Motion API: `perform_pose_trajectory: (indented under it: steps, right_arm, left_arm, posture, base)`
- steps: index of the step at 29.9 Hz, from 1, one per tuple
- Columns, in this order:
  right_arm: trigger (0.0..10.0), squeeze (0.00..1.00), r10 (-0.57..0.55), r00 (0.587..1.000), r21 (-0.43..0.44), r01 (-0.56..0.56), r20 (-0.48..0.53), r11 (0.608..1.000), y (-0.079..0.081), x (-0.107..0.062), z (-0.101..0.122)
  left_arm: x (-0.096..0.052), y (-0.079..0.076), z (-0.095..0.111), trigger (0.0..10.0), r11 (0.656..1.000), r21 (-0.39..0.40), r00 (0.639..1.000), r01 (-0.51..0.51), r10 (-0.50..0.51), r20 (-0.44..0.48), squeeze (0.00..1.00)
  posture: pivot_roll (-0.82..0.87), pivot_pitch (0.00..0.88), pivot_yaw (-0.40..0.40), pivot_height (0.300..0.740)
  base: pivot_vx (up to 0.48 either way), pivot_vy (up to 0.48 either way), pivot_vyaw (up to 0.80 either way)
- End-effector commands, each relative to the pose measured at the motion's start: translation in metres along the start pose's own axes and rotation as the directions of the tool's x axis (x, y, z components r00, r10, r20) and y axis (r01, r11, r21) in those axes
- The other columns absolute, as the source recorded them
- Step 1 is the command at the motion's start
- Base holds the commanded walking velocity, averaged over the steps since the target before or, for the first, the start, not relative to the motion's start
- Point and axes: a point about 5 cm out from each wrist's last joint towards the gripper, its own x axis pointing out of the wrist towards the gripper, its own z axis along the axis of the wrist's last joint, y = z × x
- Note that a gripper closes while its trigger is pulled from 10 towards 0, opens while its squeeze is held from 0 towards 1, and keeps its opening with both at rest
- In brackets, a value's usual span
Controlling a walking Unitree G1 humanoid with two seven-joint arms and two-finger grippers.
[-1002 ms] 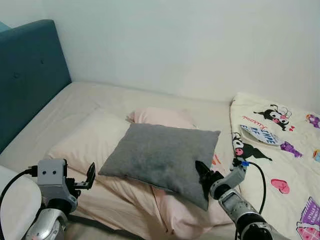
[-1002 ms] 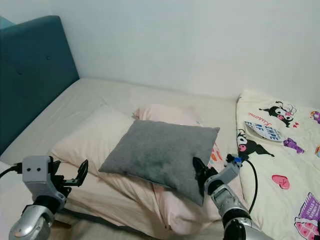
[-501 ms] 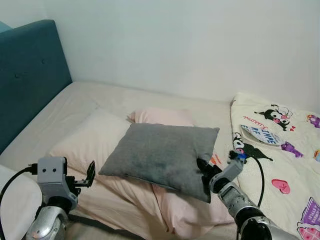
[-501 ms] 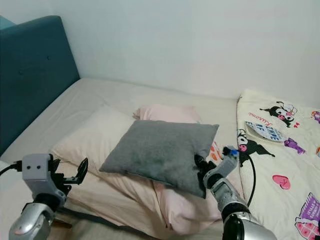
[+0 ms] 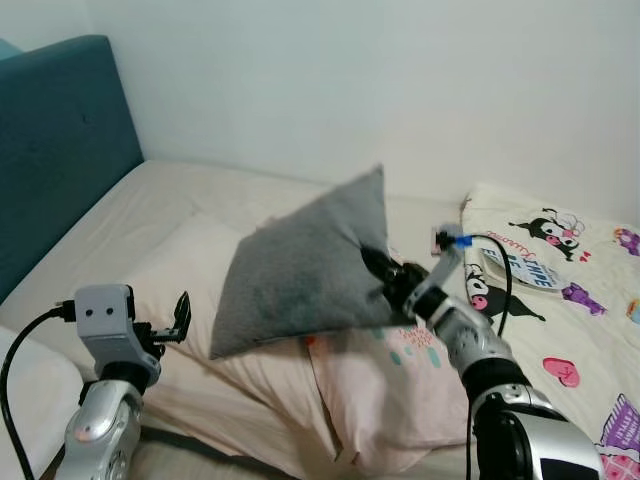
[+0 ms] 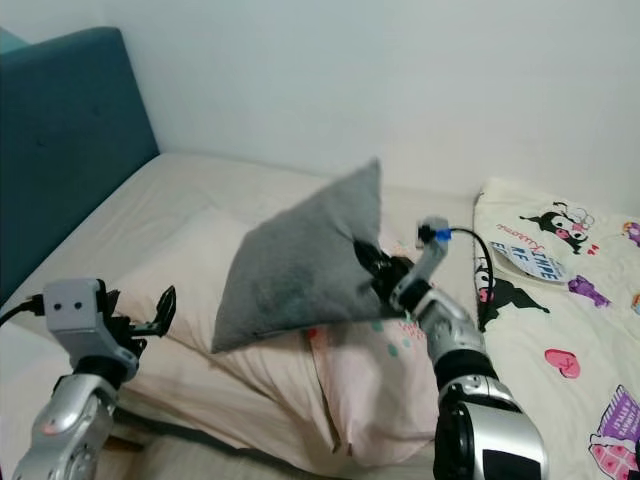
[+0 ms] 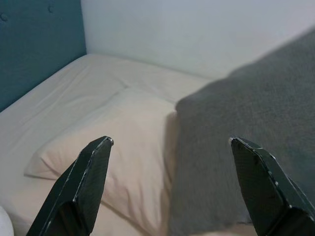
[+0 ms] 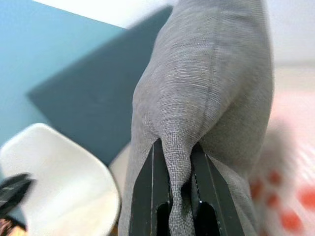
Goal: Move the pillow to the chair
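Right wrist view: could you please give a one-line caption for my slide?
Right claw shut on a pinched fold of the grey pillow, with a white chair and teal headboard behind.

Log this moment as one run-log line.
phase: lifting | right end effector: shut on grey pillow, raised off pink pillow | left end effector: open, idle

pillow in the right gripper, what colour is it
Plain grey pillow; right wrist view shows it best.
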Motion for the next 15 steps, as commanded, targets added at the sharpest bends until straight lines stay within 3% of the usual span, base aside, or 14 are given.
perform_pose_trajectory:
  steps: [1, 3, 5, 7, 12, 15]
  right_arm:
    - [0.0, 0.00, 0.124, 0.986, -0.058, -0.118, 0.110, 0.991, 0.018, 0.016, 0.036]
    - [0.0, 0.00, 0.257, 0.955, -0.093, -0.245, 0.151, 0.965, 0.046, 0.031, 0.054]
    - [0.0, 0.00, 0.257, 0.955, -0.093, -0.245, 0.151, 0.965, 0.046, 0.031, 0.054]
    - [0.0, 0.00, 0.327, 0.935, -0.118, -0.313, 0.134, 0.942, 0.059, 0.036, 0.053]
    - [0.0, 0.00, 0.384, 0.917, -0.159, -0.365, 0.111, 0.917, 0.069, 0.037, 0.048]
    - [0.0, 0.00, 0.398, 0.911, -0.163, -0.379, 0.106, 0.911, 0.071, 0.036, 0.046]
  left_arm:
    - [0.002, 0.001, -0.004, 10.0, 0.999, -0.024, 1.000, -0.030, 0.030, -0.006, 0.00]
    - [0.006, 0.001, -0.002, 10.0, 0.998, -0.032, 0.998, -0.056, 0.056, -0.001, 0.00]
    - [0.006, 0.001, -0.002, 10.0, 0.998, -0.032, 0.998, -0.056, 0.056, -0.001, 0.00]
    - [0.008, 0.001, -0.002, 10.0, 0.997, -0.036, 0.997, -0.074, 0.074, -0.002, 0.00]
    - [0.009, -0.001, -0.003, 10.0, 0.995, -0.046, 0.996, -0.089, 0.089, -0.001, 0.00]
    - [0.009, -0.003, -0.003, 10.0, 0.995, -0.050, 0.996, -0.091, 0.091, 0.001, 0.00]
  posture:
    - [0.00, 0.000, -0.092, 0.740]
    - [0.00, 0.000, -0.100, 0.740]
    - [0.00, 0.000, -0.100, 0.740]
    - [0.00, 0.000, -0.103, 0.740]
    - [0.01, 0.000, -0.106, 0.740]
    - [0.01, 0.000, -0.105, 0.740]
  base:
    - [0.000, 0.000, 0.00]
    - [0.000, 0.000, 0.00]
    - [0.000, 0.000, 0.00]
    - [0.000, 0.000, 0.00]
    - [0.000, 0.000, 0.00]
    - [0.000, 0.000, 0.70]
